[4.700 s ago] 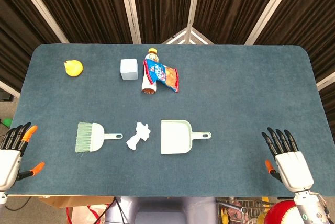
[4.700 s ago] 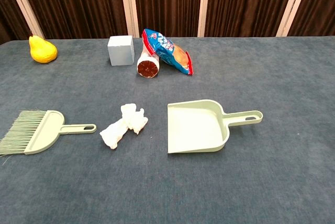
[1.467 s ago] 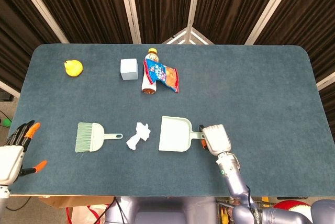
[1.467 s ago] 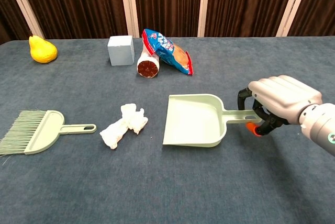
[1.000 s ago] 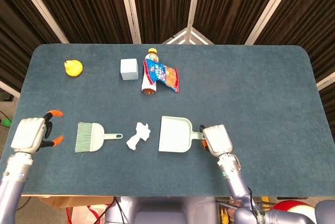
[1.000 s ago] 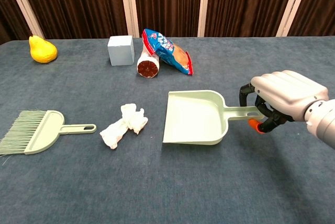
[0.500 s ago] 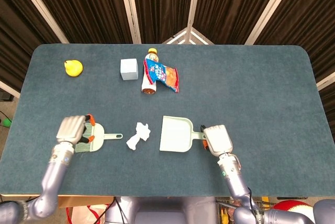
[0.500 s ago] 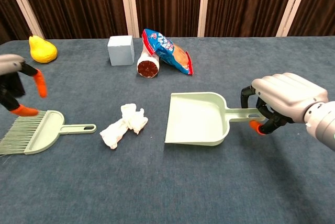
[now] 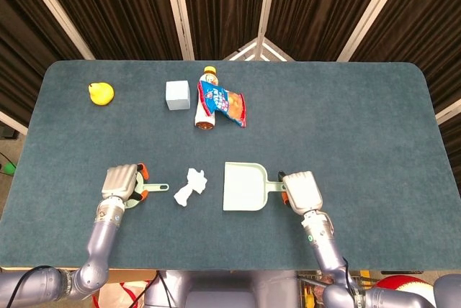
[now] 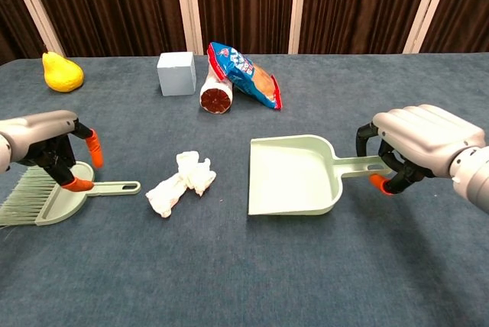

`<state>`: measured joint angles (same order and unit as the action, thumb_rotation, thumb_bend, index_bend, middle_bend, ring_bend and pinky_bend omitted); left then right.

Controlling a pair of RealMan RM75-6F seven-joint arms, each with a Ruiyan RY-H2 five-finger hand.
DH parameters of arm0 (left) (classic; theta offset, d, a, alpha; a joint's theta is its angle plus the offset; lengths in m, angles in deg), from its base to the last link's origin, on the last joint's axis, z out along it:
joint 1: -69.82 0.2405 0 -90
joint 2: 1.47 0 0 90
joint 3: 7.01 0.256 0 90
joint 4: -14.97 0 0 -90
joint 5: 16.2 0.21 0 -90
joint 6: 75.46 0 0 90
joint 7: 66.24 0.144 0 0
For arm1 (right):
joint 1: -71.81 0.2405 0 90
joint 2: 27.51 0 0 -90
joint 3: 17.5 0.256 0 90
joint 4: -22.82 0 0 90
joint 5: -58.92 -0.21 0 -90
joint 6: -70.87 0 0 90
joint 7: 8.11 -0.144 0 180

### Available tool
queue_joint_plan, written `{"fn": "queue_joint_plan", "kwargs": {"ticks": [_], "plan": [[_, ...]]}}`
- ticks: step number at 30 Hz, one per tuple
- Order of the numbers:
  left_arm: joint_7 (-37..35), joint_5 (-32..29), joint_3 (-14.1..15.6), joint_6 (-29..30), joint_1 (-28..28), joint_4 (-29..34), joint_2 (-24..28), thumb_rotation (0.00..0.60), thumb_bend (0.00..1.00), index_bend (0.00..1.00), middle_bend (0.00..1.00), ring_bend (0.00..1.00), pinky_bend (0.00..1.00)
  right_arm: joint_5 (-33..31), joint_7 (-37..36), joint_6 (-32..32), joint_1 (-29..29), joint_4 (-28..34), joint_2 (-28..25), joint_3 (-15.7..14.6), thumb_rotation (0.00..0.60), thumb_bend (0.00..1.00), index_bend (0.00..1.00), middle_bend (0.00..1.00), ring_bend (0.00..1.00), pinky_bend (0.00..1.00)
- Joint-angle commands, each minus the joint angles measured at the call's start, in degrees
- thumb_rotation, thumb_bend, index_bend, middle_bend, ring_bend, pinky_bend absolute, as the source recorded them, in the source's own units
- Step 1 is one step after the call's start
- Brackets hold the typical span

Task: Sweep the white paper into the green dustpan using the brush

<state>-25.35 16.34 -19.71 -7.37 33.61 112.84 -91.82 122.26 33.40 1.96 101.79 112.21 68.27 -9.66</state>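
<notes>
The crumpled white paper (image 9: 190, 186) (image 10: 182, 183) lies on the blue table between the brush and the dustpan. The green dustpan (image 9: 243, 186) (image 10: 294, 174) points its open mouth left toward the paper. My right hand (image 9: 301, 191) (image 10: 420, 147) grips its handle. The pale green brush (image 10: 47, 197) lies to the left, its handle (image 9: 155, 188) pointing at the paper. My left hand (image 9: 121, 182) (image 10: 44, 140) hovers over the brush body with its fingers apart; one orange fingertip (image 10: 76, 184) is at the brush's top. In the head view the hand hides most of the brush.
Along the far side lie a yellow pear (image 9: 101, 93), a white cube (image 9: 177, 95), a lying bottle (image 9: 206, 110) and a blue snack bag (image 9: 225, 103). The table's front edge (image 9: 216, 268) runs well behind both hands.
My left hand has moved right and down from beside the brush to over its body. The dustpan has shifted slightly right in my right hand.
</notes>
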Motion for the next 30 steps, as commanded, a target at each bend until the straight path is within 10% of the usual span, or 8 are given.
{"fn": "queue_joint_plan", "kwargs": {"ticks": [1,19,30], "plan": [[-0.2,-1.1,0.1,-0.1,-0.5,-1.2,-1.0,0.600,0.39,0.45,1.00,1.00,1.00,-0.1,-0.1,0.0,0.0,0.1,-0.1,-0.1,0.600,0.47,0.61,0.86,0.87,0.87],[-0.5,-3.5,0.7,-1.1,-2.3,-6.2,-4.9,0.600,0.41,0.47,1.00,1.00,1.00,-0.3,-1.0,0.3,0.1,-1.3,-0.2,-0.7,0.600,0.48,0.61,0.86,0.87,0.87],[-3.4,-1.7,-0.4,-0.3,-2.4,-6.0,-6.0,0.600,0.61,0.76,1.00,1.00,1.00,0.3,-1.7,0.1,-0.4,-1.1,-1.0,-1.4,0.600,0.48,0.61,0.86,0.87,0.87]]}}
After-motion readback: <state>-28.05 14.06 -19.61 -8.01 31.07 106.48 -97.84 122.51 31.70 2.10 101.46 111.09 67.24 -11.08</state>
